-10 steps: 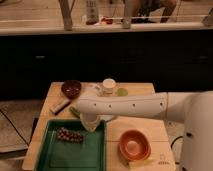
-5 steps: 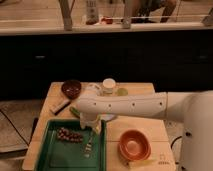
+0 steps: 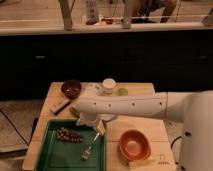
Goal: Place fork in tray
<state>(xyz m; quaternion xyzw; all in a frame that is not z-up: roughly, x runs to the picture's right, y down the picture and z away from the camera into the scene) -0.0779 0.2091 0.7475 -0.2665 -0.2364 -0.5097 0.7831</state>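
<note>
Fork [image 3: 90, 148] seen lying in tray [image 3: 52, 156], lower left; gripper [image 3: 89, 121] held just above, grip state not discernible; placement judged done.

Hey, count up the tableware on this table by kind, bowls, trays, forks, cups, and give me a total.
Bowls: 2, dark bowl, orange bowl
Trays: 1, tray
Forks: 1, fork, lying in the tray
Cups: 1, white cup
Total: 5
The gripper is above the tray's far edge.
</note>
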